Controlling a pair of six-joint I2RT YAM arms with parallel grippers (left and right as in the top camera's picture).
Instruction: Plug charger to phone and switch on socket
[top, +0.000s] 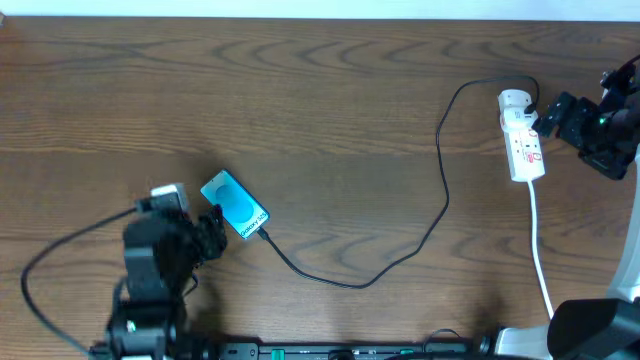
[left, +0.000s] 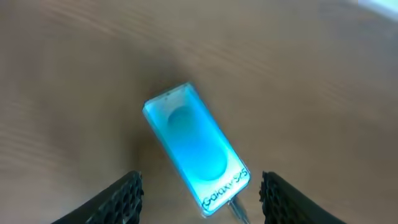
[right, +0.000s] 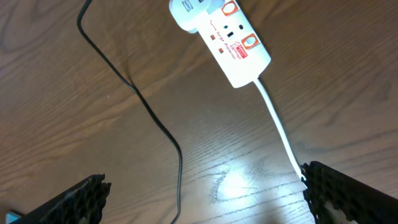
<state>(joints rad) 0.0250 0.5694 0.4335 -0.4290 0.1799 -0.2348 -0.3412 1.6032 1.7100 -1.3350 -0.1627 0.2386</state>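
The phone (top: 235, 205) lies on the table at lower left, blue screen up; it also shows in the left wrist view (left: 196, 148). The black charger cable (top: 440, 190) runs from the phone's lower end in a curve up to the white socket strip (top: 522, 137) at the right. Its plug tip (left: 236, 208) sits at the phone's bottom edge. My left gripper (left: 200, 202) is part open, its fingers above the table just left of the phone. My right gripper (right: 205, 196) is open above bare table, to the right of the socket strip (right: 227, 37) and next to the cable (right: 158, 127).
The strip's white cord (top: 540, 250) runs down to the front edge at right; in the right wrist view (right: 280, 127) it passes by my right finger. A white adapter (top: 514, 100) sits on the strip's far end. The table is dark wood.
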